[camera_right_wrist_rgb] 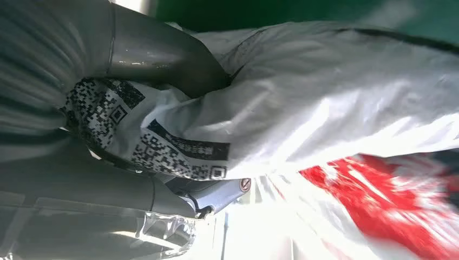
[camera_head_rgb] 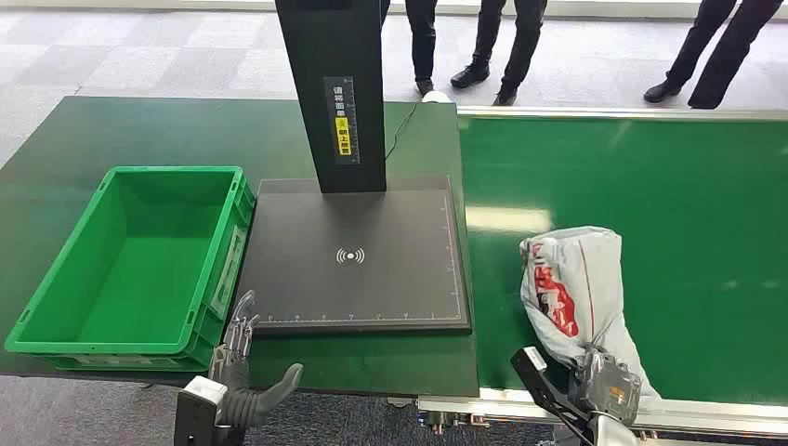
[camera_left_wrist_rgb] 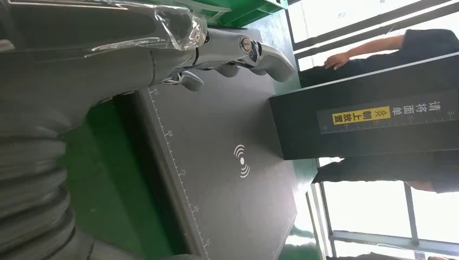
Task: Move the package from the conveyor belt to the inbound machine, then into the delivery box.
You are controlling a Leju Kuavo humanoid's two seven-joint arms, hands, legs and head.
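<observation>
Left side of the desk (camera_head_rgb: 84, 130): green delivery box (camera_head_rgb: 139, 265) sits there with nothing in it, just beside the inbound machine.

My left hand (camera_head_rgb: 243, 358) hangs at the near edge of the desk, between the box's near right corner and the machine's near left corner. Fingers are apart and extended, thumb out to the side, nothing held. In the left wrist view the fingertips (camera_left_wrist_rgb: 270, 57) reach over the edge of the black plate.

Centre: inbound machine (camera_head_rgb: 358, 255), a flat black plate with a white wireless mark in its middle and ruler ticks along its edges; a black post rises from its far side carrying a yellow and white label (camera_head_rgb: 344, 121) (characters too small to read reliably). Plate is bare.

Right: green conveyor belt (camera_head_rgb: 669, 204). The package (camera_head_rgb: 571, 283), a white crumpled poly bag with red print, is held up above the belt near its near edge. My right hand (camera_head_rgb: 604, 386) is at the bag's near end; the right wrist view shows my grey thumb (camera_right_wrist_rgb: 162, 54) and fingers clamped around the bag by its barcode label (camera_right_wrist_rgb: 178, 154), so the hand is grasping the package.

Far side: legs of people (camera_head_rgb: 492, 42) standing on the floor beyond the desk.
</observation>
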